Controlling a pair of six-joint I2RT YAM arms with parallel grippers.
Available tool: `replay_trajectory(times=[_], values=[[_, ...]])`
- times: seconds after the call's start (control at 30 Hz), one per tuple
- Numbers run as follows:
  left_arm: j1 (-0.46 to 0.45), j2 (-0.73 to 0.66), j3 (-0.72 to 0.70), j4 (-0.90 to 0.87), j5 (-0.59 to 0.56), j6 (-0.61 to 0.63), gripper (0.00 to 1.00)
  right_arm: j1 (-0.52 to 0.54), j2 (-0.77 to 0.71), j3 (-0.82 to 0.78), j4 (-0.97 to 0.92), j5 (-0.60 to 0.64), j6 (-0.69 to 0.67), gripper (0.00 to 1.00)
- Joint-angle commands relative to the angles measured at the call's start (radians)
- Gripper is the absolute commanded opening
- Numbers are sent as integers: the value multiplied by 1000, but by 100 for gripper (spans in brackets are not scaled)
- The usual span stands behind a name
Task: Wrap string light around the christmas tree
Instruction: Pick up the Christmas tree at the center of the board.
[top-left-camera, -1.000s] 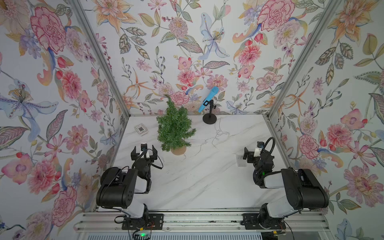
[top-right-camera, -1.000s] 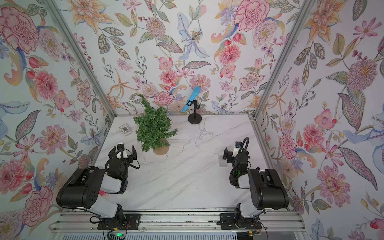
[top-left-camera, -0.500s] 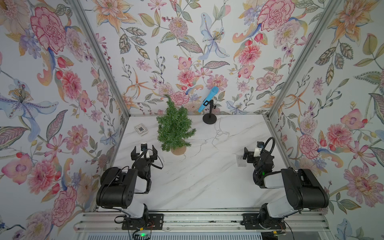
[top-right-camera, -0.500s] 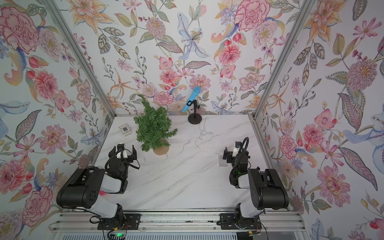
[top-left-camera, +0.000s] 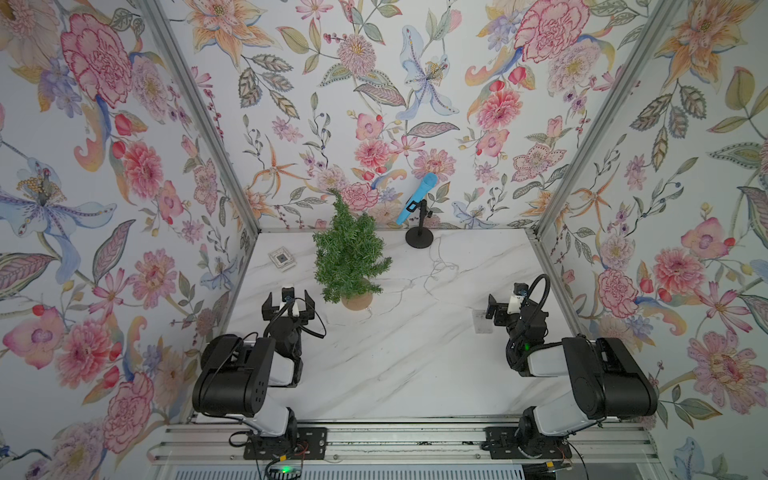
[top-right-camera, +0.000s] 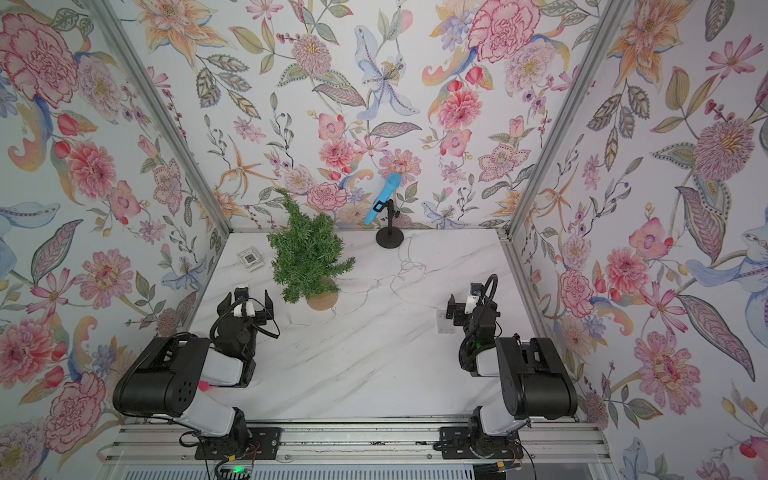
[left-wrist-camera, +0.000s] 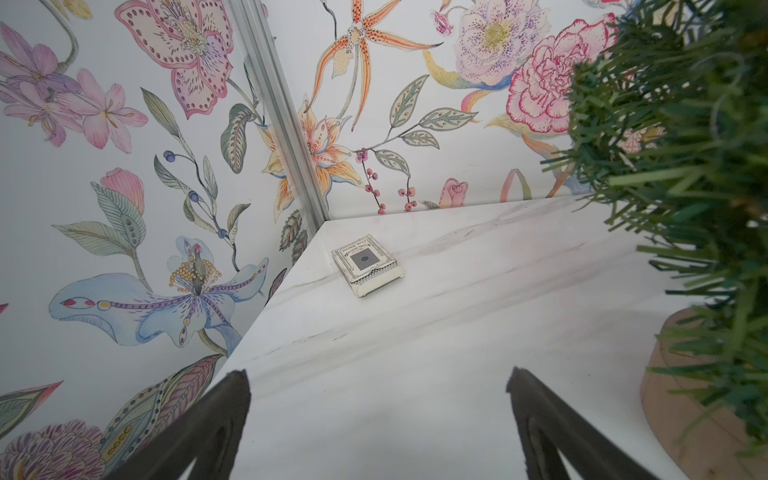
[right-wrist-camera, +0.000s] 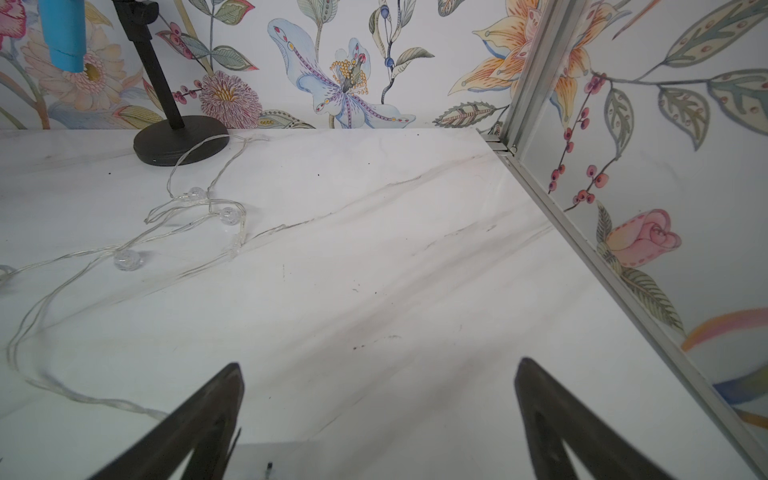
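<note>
The christmas tree (top-left-camera: 349, 257) (top-right-camera: 307, 257) stands upright on its round tan base at the back left of the marble table; its needles fill one side of the left wrist view (left-wrist-camera: 685, 166). The string light (top-left-camera: 432, 268) (top-right-camera: 405, 268) lies loose on the table to the tree's right, a thin clear wire with small bulbs (right-wrist-camera: 195, 208). Its clear box end (top-left-camera: 482, 322) sits beside my right gripper (top-left-camera: 498, 307) (right-wrist-camera: 380, 363), which is open and empty. My left gripper (top-left-camera: 288, 296) (left-wrist-camera: 377, 374) is open and empty, in front of and to the left of the tree.
A blue handle-like object on a black stand (top-left-camera: 419, 239) (right-wrist-camera: 180, 143) sits at the back, with the wire passing close to its base. A small white box (top-left-camera: 282, 258) (left-wrist-camera: 368, 266) lies near the back left corner. Flowered walls close in three sides.
</note>
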Motion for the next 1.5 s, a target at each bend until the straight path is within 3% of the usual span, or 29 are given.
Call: replay_trajectory(times=[0.0,0.17,0.33,0.4,0.47,0.5,0.57,0.67,0.77,0.9,0.93,1.07,1.2,1.37,1.47], values=[[10,7,15,8,18,7,100,-3,7,20,13,-12,-8,100],[16,-37,-17,56,41,9,100,16,-41,30,-36,27,-19,100],[-5,-277,-165,98,-6,15,100,66,-343,72,-321,73,-24,100],[-14,-427,-162,-36,-123,-87,100,46,-482,57,-371,66,86,100],[-13,-617,-105,-318,-263,-287,100,13,-631,49,-483,88,244,100],[-10,-687,-70,-455,-275,-349,100,-2,-697,49,-552,106,313,100],[-6,-829,0,-674,-228,-431,100,-53,-814,54,-665,95,450,100],[8,-965,48,-780,-4,-391,100,-126,-868,99,-776,-63,493,100],[26,-1026,157,-922,91,-455,100,-130,-822,185,-895,-150,454,100],[22,-921,425,-1138,331,-375,91,-99,-742,258,-953,-268,385,100],[6,-874,503,-1193,338,-365,89,-80,-717,280,-971,-275,379,100],[-159,-674,790,-1405,200,-219,92,71,-653,322,-973,-213,294,100],[-259,-519,982,-1459,150,-146,95,170,-576,389,-1028,-157,257,100],[-279,-375,1092,-1412,87,-126,96,215,-537,391,-1007,-133,269,100],[-282,-303,1152,-1408,128,-130,95,216,-534,380,-992,-163,281,100]])
